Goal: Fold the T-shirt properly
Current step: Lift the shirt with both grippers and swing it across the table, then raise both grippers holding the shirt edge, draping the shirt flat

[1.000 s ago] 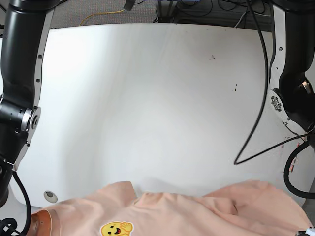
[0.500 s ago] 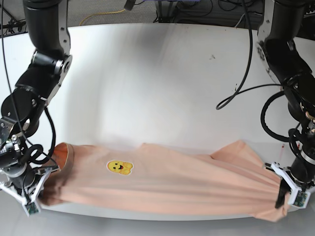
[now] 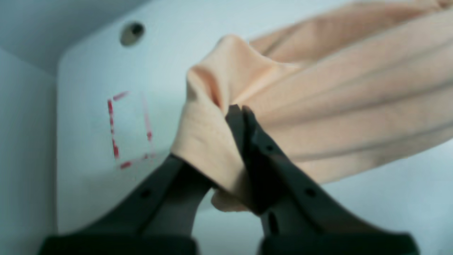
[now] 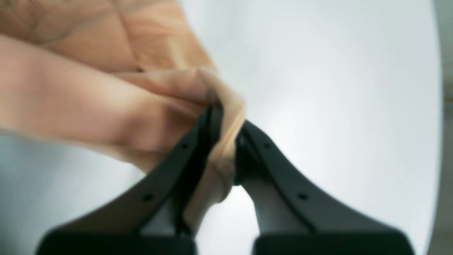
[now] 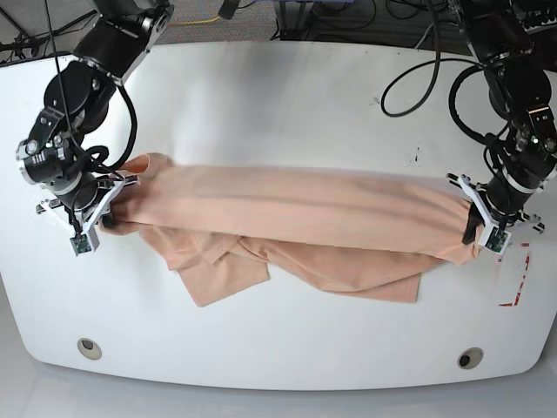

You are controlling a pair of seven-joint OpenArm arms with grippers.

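The peach T-shirt [image 5: 296,213] is stretched taut in a long band across the white table [image 5: 278,104], with a loose lower part draped on the surface below it. The yellow emblem is hidden. My left gripper [image 5: 474,233] is shut on the shirt's right end; in the left wrist view the left gripper [image 3: 233,117] pinches bunched fabric [image 3: 318,106]. My right gripper [image 5: 100,222] is shut on the shirt's left end; in the right wrist view the right gripper [image 4: 221,117] clamps a fold of cloth [image 4: 88,106].
A red dashed square [image 5: 515,279] is marked on the table near the right edge, also seen in the left wrist view [image 3: 129,131]. Two round holes [image 5: 87,347] [image 5: 470,358] sit near the front corners. Cables lie behind the table's far edge.
Both grippers have carried the shirt down and away from the table's front edge toward its middle. The shirt has flipped, so the yellow emblem no longer shows.
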